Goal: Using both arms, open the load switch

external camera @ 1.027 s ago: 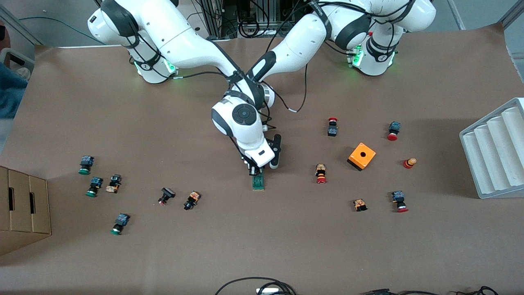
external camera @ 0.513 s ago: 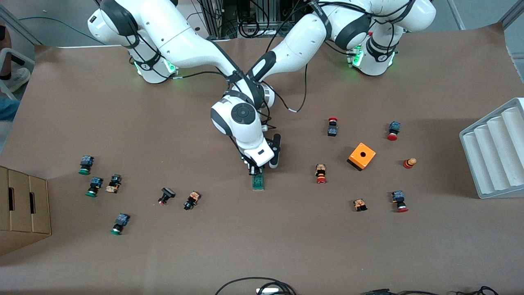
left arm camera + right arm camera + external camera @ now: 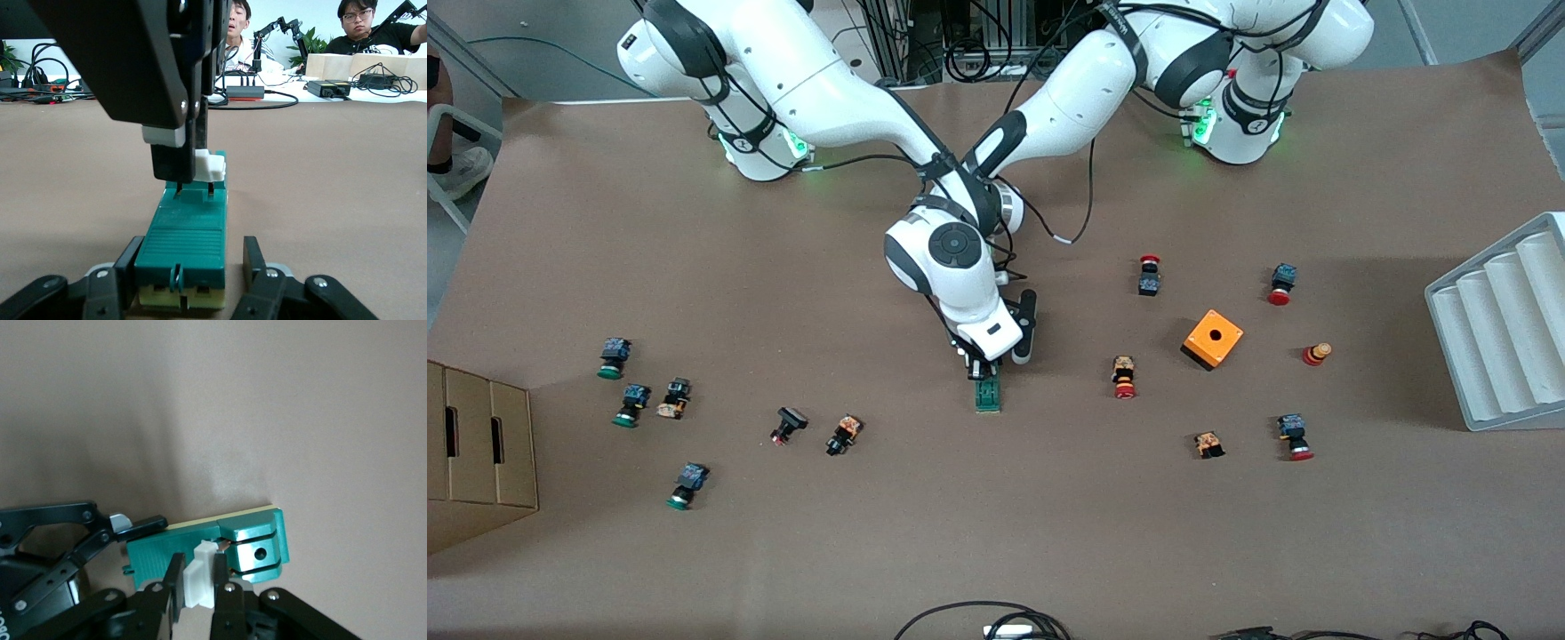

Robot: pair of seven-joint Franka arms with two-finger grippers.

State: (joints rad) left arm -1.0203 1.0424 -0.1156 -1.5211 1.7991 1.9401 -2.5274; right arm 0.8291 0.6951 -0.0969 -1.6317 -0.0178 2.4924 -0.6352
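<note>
I see the load switch (image 3: 987, 395) flat on the table, long axis running toward the front camera. My left gripper (image 3: 187, 283) is part open around its base end; my right gripper (image 3: 197, 580) pinches its white piece (image 3: 209, 166) from above.

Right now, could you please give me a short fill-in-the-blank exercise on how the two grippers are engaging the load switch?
1. The right gripper is shut on the ____ piece of the load switch.
2. The left gripper is part open around the switch's ____ body.
3. The load switch rests on the ____.
4. The orange box lies toward the ____ arm's end of the table.

Missing words: white; green; table; left
</note>
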